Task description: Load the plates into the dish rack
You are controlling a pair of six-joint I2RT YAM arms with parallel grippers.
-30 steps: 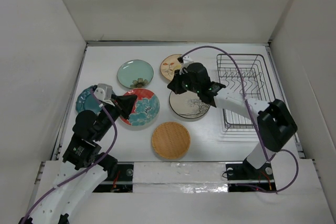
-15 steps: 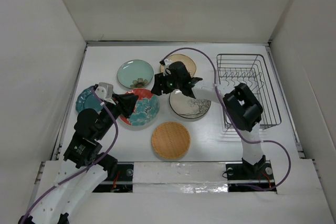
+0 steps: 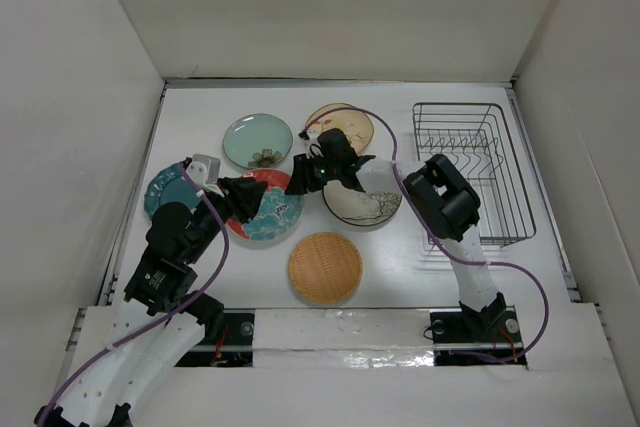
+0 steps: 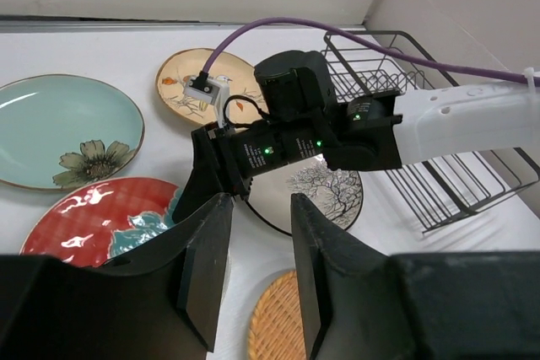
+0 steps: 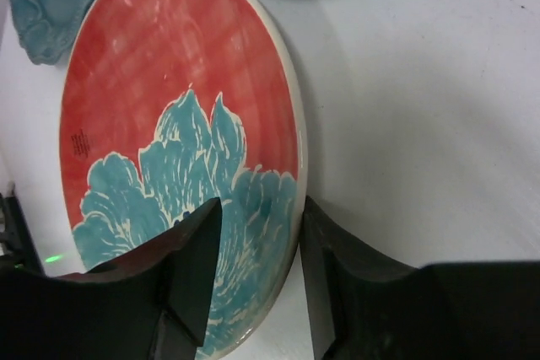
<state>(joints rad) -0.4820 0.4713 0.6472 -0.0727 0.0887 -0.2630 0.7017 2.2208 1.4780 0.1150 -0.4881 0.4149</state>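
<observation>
Six plates all lie flat on the white tabletop (image 3: 400, 282), and I take the red-and-teal plate (image 3: 275, 215) as my mark. Just left of it sits the dark teal plate (image 3: 157, 194), partly under my left arm. My left claw (image 4: 258, 200) hovers over the red-and-teal plate's left part, jaws spread with nothing between them. Behind that plate lies the pale green plate (image 3: 258, 140). My right claw (image 5: 259, 204) is low at the red-and-teal plate's far right edge. Its jaws are spread, and the wrist view shows the rim running up through the gap. Whether either finger touches the rim I cannot tell. Behind and right of the red-and-teal plate is the beige floral plate (image 3: 352, 117), partly hidden by my right arm. In front and right lies the orange woven-look plate (image 3: 325, 267). Directly right is the white plate with a black tree (image 3: 368, 207). Well to the right stands the dark wire dish rack (image 3: 470, 162).
</observation>
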